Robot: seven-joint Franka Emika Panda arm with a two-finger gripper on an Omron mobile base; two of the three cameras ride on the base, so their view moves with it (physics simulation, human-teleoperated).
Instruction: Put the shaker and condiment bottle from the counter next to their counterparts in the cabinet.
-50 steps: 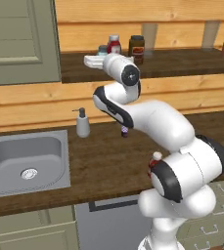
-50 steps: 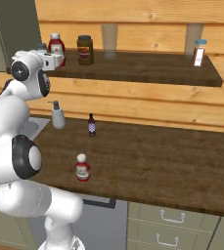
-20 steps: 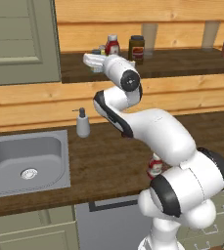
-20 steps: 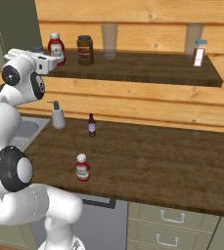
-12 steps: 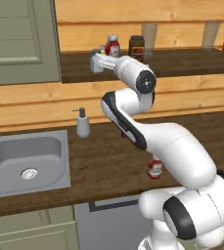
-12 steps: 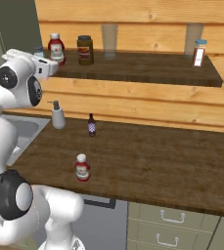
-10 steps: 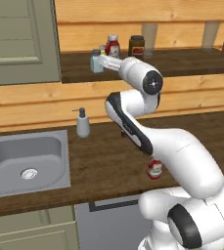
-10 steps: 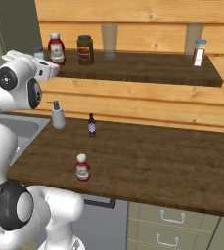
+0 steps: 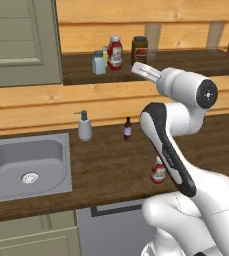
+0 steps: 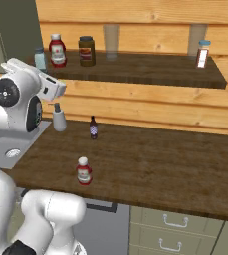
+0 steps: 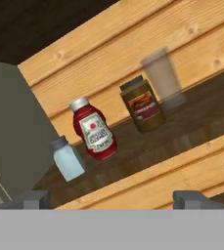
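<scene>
The pale-blue shaker (image 9: 99,63) stands free at the left end of the cabinet (image 9: 81,75) shelf, beside a red white-capped bottle (image 9: 115,52). A pale lid (image 9: 105,49) peeks out between them. In the hand view the shaker (image 11: 68,158) and the red bottle (image 11: 95,132) stand ahead of my gripper (image 11: 111,198), whose jaws are wide apart with nothing between them. From the left base view my gripper (image 9: 136,68) hangs in front of the shelf edge, right of the shaker. The condiment bottle (image 10: 84,171) stands on the counter (image 10: 150,164) near its front edge.
A dark brown jar (image 9: 139,50), a glass (image 9: 152,35) and a blue-lidded shaker (image 10: 202,54) share the shelf. The grey-green door (image 9: 16,45) is at the left. On the counter stand a soap dispenser (image 9: 84,126), a tiny dark bottle (image 9: 127,129) and the sink (image 9: 26,165).
My hand has drawn back from the shelf's left end and swung right, still open. The shaker stays on the shelf beside the red bottle.
</scene>
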